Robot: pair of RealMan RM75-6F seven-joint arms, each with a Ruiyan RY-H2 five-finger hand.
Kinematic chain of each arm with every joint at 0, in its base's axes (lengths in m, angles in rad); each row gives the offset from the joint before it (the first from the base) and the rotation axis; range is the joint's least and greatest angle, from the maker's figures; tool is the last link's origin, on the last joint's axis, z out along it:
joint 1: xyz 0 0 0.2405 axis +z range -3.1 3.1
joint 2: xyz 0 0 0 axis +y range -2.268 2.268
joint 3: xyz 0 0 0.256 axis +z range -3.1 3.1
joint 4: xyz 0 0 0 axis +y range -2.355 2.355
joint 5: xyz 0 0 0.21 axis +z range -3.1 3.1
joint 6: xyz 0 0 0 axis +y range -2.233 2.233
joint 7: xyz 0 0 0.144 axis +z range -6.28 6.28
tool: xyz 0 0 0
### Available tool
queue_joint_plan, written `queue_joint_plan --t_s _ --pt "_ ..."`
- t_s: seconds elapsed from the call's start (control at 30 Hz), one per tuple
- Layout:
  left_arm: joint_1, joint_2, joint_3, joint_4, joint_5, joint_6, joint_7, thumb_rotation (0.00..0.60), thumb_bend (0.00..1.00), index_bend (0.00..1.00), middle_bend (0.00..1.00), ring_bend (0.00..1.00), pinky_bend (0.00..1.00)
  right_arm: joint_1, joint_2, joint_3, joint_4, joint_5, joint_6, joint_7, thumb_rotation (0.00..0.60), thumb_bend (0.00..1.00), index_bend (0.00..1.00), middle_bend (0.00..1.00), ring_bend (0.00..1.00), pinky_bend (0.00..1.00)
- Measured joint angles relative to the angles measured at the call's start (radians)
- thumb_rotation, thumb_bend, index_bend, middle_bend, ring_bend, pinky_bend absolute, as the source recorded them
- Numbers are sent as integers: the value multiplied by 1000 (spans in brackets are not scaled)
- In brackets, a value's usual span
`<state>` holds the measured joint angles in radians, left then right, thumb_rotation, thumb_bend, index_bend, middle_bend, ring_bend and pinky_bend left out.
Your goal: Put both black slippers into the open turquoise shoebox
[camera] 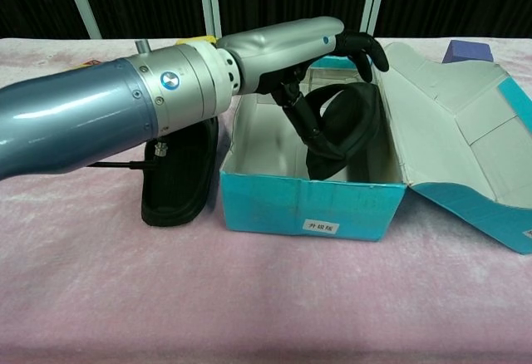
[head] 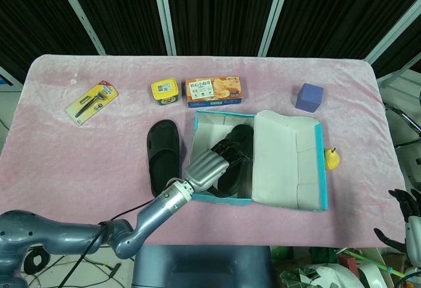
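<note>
Pink cloth covered the table where I worked. On it the open turquoise shoebox sat, lid folded out to the right. My left hand reached over its near left wall, fingers on one black slipper leaning inside; I could not tell whether I gripped it. Left of the box lay the other slipper. My right hand hung loose, fingers apart, at the near right edge.

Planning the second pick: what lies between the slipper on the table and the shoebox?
Only a narrow strip of bare pink cloth separates the slipper on the table from the shoebox, seen in the head view.
</note>
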<state>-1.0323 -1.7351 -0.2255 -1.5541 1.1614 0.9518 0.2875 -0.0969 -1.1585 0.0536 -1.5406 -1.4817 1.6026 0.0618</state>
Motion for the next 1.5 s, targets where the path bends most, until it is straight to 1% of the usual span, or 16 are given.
queue_joint_plan --t_s 0.17,0.47,0.7,0.87,0.97,1.17,1.27,1.33,1.43,1.5 --pt "-9 -51 -19 64 -33 5 13 600 0 177 202 52 0 0 0 0 0 0 -1 0 600 12 218 171 76 200" --pt "-41 -125 -51 151 -110 -34 40 600 0 156 180 52 0 -3 1 0 -2 1 2 -1 600 12 218 171 76 200" --pt "-59 -129 -59 146 -195 -78 96 600 0 120 139 29 0 -7 -1 -1 2 1 6 6 600 11 218 171 76 200" --pt "-69 -102 -62 92 -279 -102 142 600 0 113 141 29 0 -7 -3 0 4 -1 8 10 600 12 218 171 76 200" --pt "-63 -97 -66 70 -252 -88 124 600 0 108 142 29 0 -8 -3 0 5 -1 8 10 600 12 218 171 76 200" --pt "-32 -61 -56 9 -112 -58 39 600 0 97 137 9 0 -7 -2 0 3 -3 8 7 600 11 218 171 76 200" --pt "-15 -32 -52 -32 -80 -49 2 600 0 104 147 14 0 -5 -1 1 0 -4 7 3 600 12 218 171 76 200" --pt "-3 -10 -51 -59 -57 -36 -13 600 0 131 156 21 0 -5 -1 2 -2 -4 7 2 600 12 218 171 76 200" --pt "16 26 -45 -91 -34 -7 -11 600 0 165 160 29 0 -5 0 3 -3 -3 7 3 600 11 218 171 76 200" --pt "27 50 -40 -110 -32 9 9 600 0 163 161 34 0 -4 0 3 -3 -4 6 2 600 12 218 171 76 200"
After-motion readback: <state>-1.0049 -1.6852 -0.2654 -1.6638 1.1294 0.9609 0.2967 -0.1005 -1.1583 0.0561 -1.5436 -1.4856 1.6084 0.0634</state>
